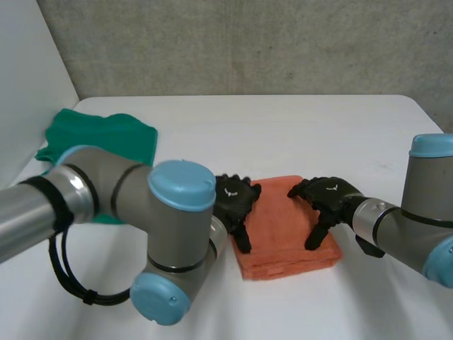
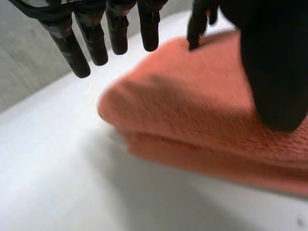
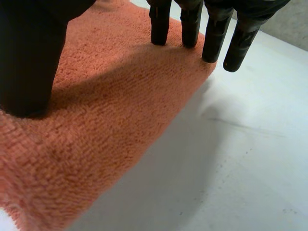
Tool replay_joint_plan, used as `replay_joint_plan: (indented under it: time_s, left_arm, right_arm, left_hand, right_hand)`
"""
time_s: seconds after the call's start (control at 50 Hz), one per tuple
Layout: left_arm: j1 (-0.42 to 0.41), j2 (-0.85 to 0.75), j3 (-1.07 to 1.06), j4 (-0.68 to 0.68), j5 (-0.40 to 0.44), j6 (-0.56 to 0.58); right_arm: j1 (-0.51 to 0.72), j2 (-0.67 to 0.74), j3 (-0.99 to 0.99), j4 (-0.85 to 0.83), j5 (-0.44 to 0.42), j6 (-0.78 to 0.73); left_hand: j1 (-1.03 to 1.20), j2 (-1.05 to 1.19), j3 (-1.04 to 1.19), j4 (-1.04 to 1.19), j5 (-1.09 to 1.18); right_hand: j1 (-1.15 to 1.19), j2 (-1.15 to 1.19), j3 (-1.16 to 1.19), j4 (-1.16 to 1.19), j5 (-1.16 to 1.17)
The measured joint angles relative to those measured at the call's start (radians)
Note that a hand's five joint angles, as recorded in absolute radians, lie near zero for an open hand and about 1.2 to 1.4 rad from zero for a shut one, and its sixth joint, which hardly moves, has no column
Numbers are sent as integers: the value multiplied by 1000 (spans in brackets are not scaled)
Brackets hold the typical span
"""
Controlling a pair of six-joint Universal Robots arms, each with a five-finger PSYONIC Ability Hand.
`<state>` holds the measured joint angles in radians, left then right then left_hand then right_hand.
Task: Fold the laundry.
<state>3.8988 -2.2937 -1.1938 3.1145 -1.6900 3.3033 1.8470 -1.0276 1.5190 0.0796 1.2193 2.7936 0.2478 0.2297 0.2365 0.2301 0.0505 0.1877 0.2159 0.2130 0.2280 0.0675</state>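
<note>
**Folded orange towel, hands on both edges**

Position: flat at the bench's near middle.
Left hand: on the towel's left edge, fingers straight, spread.
Right hand: on its right edge, fingers straight, apart.
Green cloth: far left, crumpled.

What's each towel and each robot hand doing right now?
Orange terry towel: folded in layers, flat on the white table.
Green cloth: rumpled, lying apart, untouched.
Left hand: open, resting on the orange towel.
Right hand: open, resting on the orange towel.
</note>
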Motion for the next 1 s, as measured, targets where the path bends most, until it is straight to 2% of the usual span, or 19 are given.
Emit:
replay_joint_plan:
  time_s: [0.12, 0.2, 0.24, 0.32, 0.34, 0.4, 0.56, 0.76, 0.84, 1.0]
  left_arm:
    - [3, 102, -25, 11, 20, 4]
    - [15, 185, -40, 18, 78, 3]
    - [19, 199, -43, 18, 92, 3]
    - [55, 275, -62, 14, 205, -1]
    - [55, 275, -62, 14, 205, -1]
    - [77, 327, -77, 9, 311, -5]
    - [92, 379, -88, -8, 433, -12]
    - [97, 385, -102, -21, 458, -15]
    - [108, 384, -116, -21, 454, -15]
    - [127, 383, -130, -19, 451, -16]
  right_arm:
    - [-23, -95, 74, -45, 1, 19]
    - [-88, -214, 170, -112, 22, 94]
    - [-98, -228, 183, -117, 24, 106]
    - [-165, -306, 276, -141, 35, 195]
    - [-165, -306, 276, -141, 35, 195]
    - [-198, -327, 349, -136, 19, 232]
    - [-203, -303, 433, -132, -66, 237]
    - [-195, -212, 435, -195, -122, 242]
    - [-187, -181, 418, -246, -119, 243]
    - [-155, -121, 360, -289, -106, 244]
  left_hand:
    - [-36, -19, -21, -19, -4]
    - [-36, -20, -21, -19, -4]
    - [-36, -20, -21, -19, -4]
    - [-36, -20, -21, -19, -4]
    - [-36, -20, -21, -19, -4]
    - [-36, -20, -21, -19, -4]
    - [-36, -20, -21, -23, -4]
    - [-36, -20, -21, -23, -4]
    - [-36, -20, -21, -23, -4]
    - [-36, -20, -21, -23, -4]
  right_hand:
    - [0, 0, 0, 0, 0]
    - [0, 0, 0, 0, 0]
    - [0, 0, 0, 0, 0]
    - [0, 0, 0, 0, 0]
    - [0, 0, 0, 0, 0]
    - [0, 0, 0, 0, 0]
    - [0, 0, 0, 0, 0]
    - [16, 16, 18, 12, 11]
    - [233, 300, 300, 284, 255]
    - [322, 381, 386, 371, 320]
